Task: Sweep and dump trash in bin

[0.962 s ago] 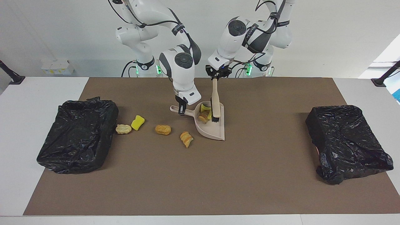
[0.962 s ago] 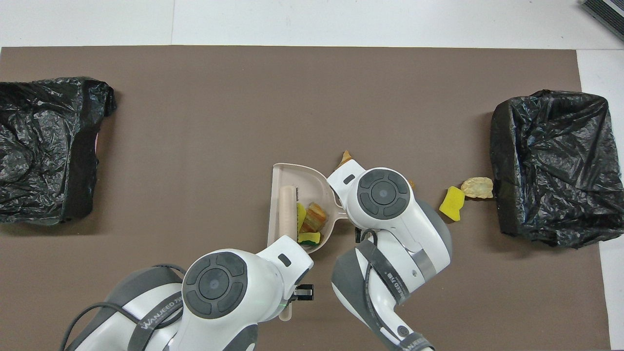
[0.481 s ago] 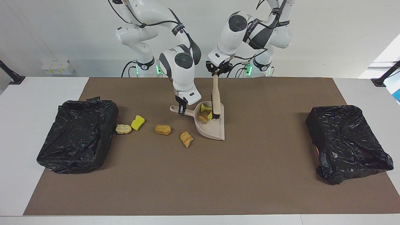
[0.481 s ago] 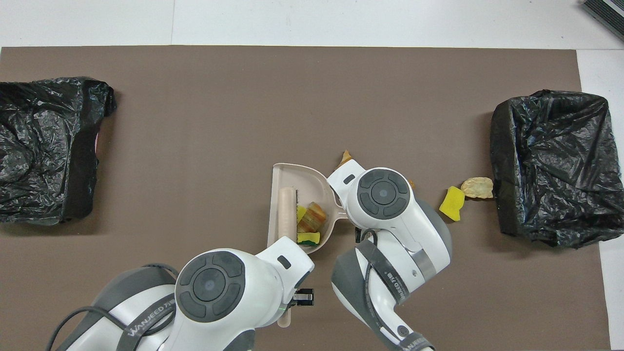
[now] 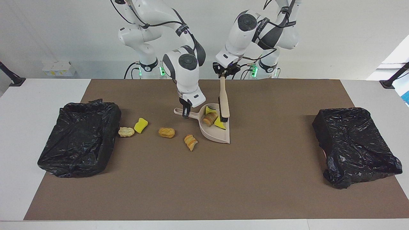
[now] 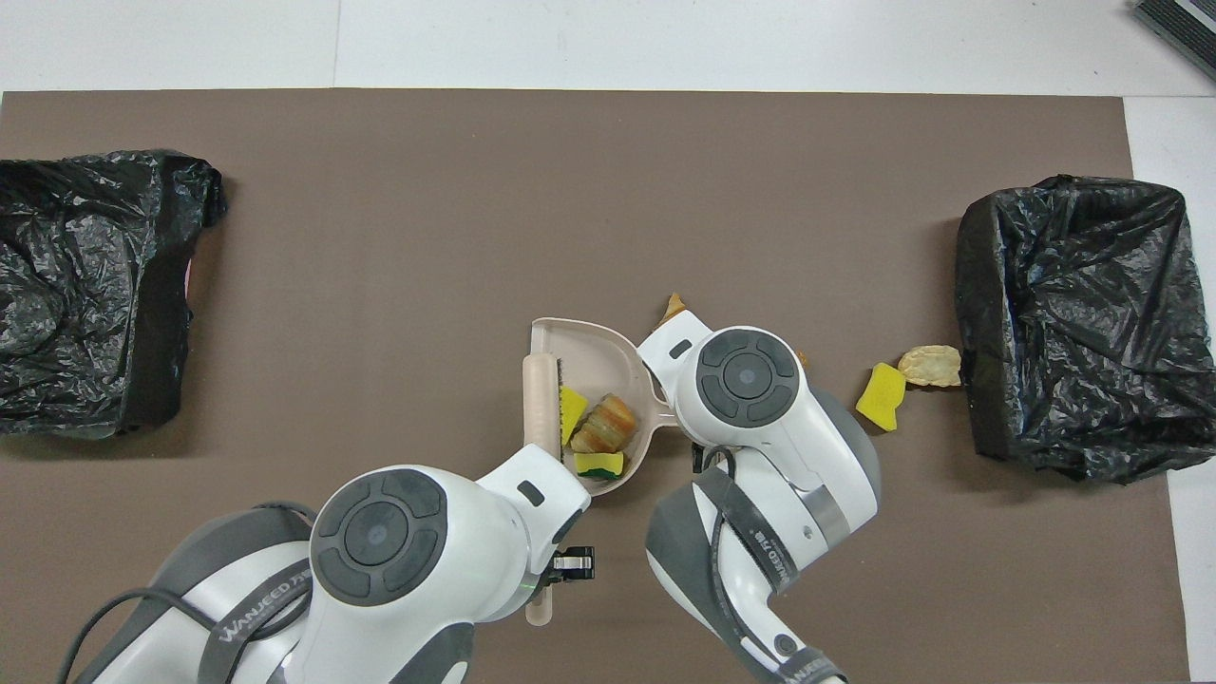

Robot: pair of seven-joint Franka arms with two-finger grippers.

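In the facing view, the bin [image 5: 80, 137] lined with black plastic sits toward the right arm's end of the table, well apart from the dustpan [image 5: 217, 134]. Just beside that bin lies a pale bread lump [image 5: 126, 131], touching a yellow sponge scrap [image 5: 141, 125]. Between those and the dustpan rest a tan bread lump [image 5: 166, 132] and a striped orange lump [image 5: 190, 142], the striped one close beside the dustpan's curved wall.

The right gripper [image 5: 185, 112] is closed tight on the dustpan's handle, which points toward the right arm's end. The dustpan lies flat on the brown mat [image 5: 204, 185], its open lip turned toward the left arm's end.

Inside the dustpan sit three pieces of the trash: a yellow scrap [image 5: 209, 110] on the robots' side, a striped bread lump [image 5: 210, 118] in the middle, and a yellow triangular scrap [image 5: 219, 123] under the bristles.

The left gripper [image 5: 222, 75] is clamped on the top end of the brush [image 5: 224, 102], near the dustpan's open end. The brush slopes from the gripper out over the dustpan, its black bristles down in the dustpan against the triangular scrap.

A second black-lined bin [image 5: 354, 145] stands toward the left arm's end, well apart from the dustpan.
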